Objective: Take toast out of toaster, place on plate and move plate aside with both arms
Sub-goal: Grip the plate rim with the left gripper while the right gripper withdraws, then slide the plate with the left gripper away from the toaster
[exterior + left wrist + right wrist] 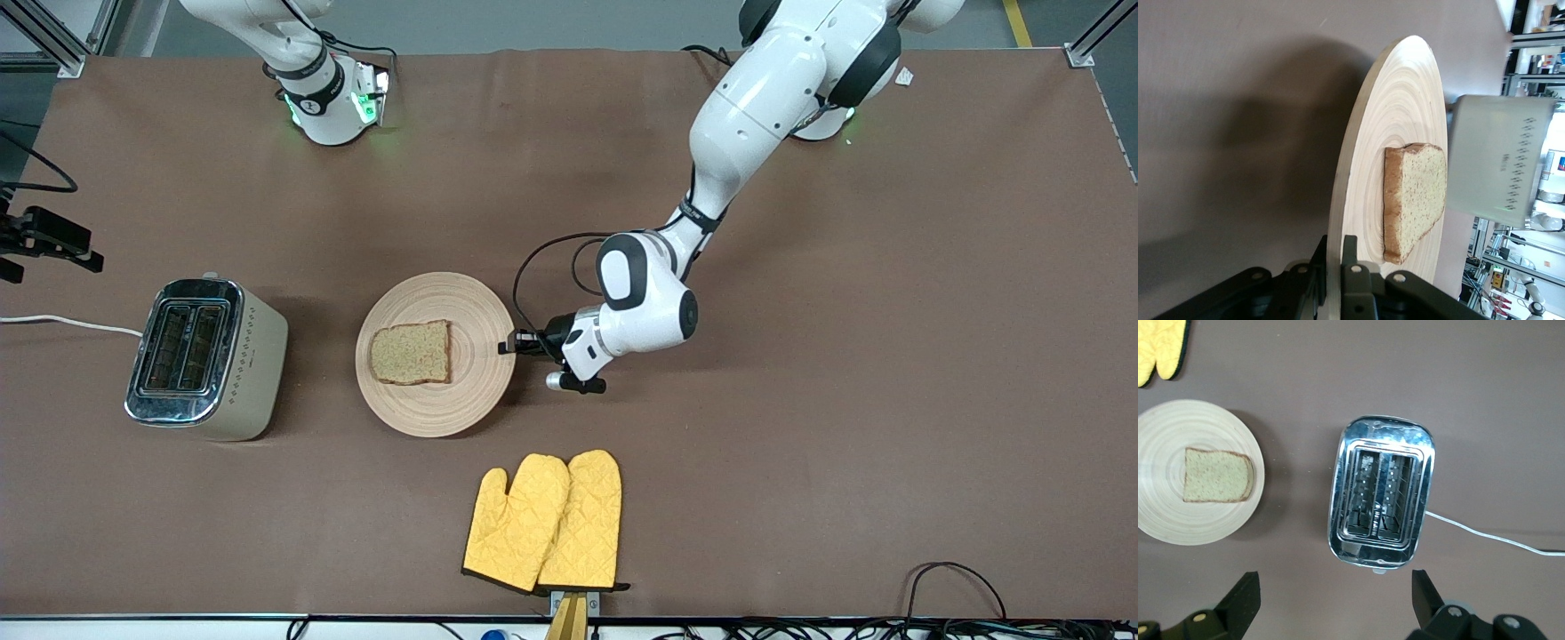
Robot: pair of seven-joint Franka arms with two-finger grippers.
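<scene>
The toast (411, 353) lies flat on the round wooden plate (462, 302) in the middle of the table. My left gripper (509, 345) is low at the plate's rim on the side toward the left arm's end, and is shut on the rim. In the left wrist view the fingers (1350, 263) pinch the plate's edge (1358, 153), one above and one below, with the toast (1415, 200) close by. My right gripper (1335, 587) is open and empty, high over the table beside the toaster (1381, 497). The plate (1165, 513) and the toast (1217, 484) also show there.
A silver two-slot toaster (206, 358) with empty slots stands beside the plate toward the right arm's end, and its white cord (67, 323) runs off the table. A pair of yellow oven mitts (544, 523) lies nearer the front camera than the plate.
</scene>
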